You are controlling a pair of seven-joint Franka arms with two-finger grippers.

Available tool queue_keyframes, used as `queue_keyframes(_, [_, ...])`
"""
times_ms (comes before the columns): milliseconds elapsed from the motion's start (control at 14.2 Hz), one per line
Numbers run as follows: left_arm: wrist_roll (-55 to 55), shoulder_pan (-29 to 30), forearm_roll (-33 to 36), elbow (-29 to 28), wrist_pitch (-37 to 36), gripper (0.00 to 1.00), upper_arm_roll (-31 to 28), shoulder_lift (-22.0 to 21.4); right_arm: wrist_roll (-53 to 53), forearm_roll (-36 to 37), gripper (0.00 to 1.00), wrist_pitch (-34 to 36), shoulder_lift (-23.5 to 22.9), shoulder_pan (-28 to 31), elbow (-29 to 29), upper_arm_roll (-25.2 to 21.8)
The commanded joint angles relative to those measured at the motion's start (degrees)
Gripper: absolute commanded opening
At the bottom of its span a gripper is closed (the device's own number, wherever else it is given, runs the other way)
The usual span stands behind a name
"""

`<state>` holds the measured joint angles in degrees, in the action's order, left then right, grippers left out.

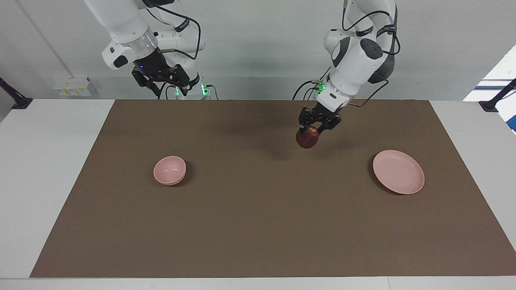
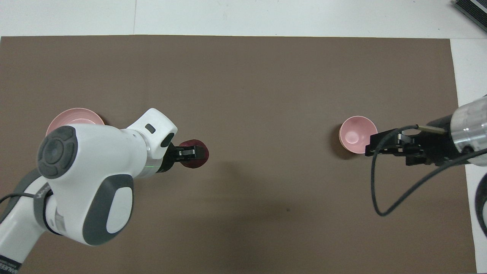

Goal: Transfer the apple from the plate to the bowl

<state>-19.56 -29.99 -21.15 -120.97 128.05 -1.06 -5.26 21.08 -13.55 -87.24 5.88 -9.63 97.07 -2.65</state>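
Left tool (image 1: 315,127) clamps apple (image 1: 307,138) from above, mid-tabletop, airborne. Apple likely firm, smooth, rounded, moderately light; slip risk, so grip across widest girth. Right tool (image 1: 163,82) open, moving in toward bowl.

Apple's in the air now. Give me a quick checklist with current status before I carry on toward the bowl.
1. Left gripper shut on the apple: ok.
2. Apple lifted clear of the brown mat: ok.
3. Plate holds nothing: ok.
4. Bowl upright, nothing in it: ok.
5. Right gripper open, raised high beside the bowl; whether it blocks the drop: cannot tell.
6. Apple over the bowl: not ok, still between plate and bowl.
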Motion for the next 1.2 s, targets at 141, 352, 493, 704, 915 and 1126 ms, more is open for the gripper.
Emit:
queue_keyframes(141, [-7.3, -8.8, -7.7, 0.4, 9.6, 0.0, -1.0, 0.0, 13.3, -11.0, 1.0, -4.0, -1.4, 1.4, 3.3, -0.1])
queue_keyframes(352, [-13.3, -12.3, -10.1, 0.5, 18.1, 0.0, 0.3, 0.3, 18.5, -18.2, 1.0, -6.0, -2.8, 3.6, 5.0, -0.1])
queue_keyframes(493, [-16.8, -12.7, -10.1, 0.6, 20.9, 0.0, 1.7, 0.5, 21.2, -24.4, 1.0, -7.1, -3.7, 5.2, 6.0, -0.1])
queue_keyframes(704, [-20.5, -13.2, -10.2, 1.6, 23.5, 0.0, 3.5, 0.8, 22.4, -30.6, 1.0, -7.2, -5.6, 6.5, 6.2, -0.1])
queue_keyframes(915, [-25.3, -13.6, -10.1, 3.5, 29.0, 0.0, 4.4, 2.0, 22.5, -36.0, 1.0, -7.2, -7.3, 6.3, 6.7, -0.1])
queue_keyframes(1126, [-29.7, -13.9, -10.1, 5.9, 32.9, 0.0, 4.4, 3.7, 22.5, -39.2, 1.0, -9.4, -7.5, 4.3, 9.4, 0.0])
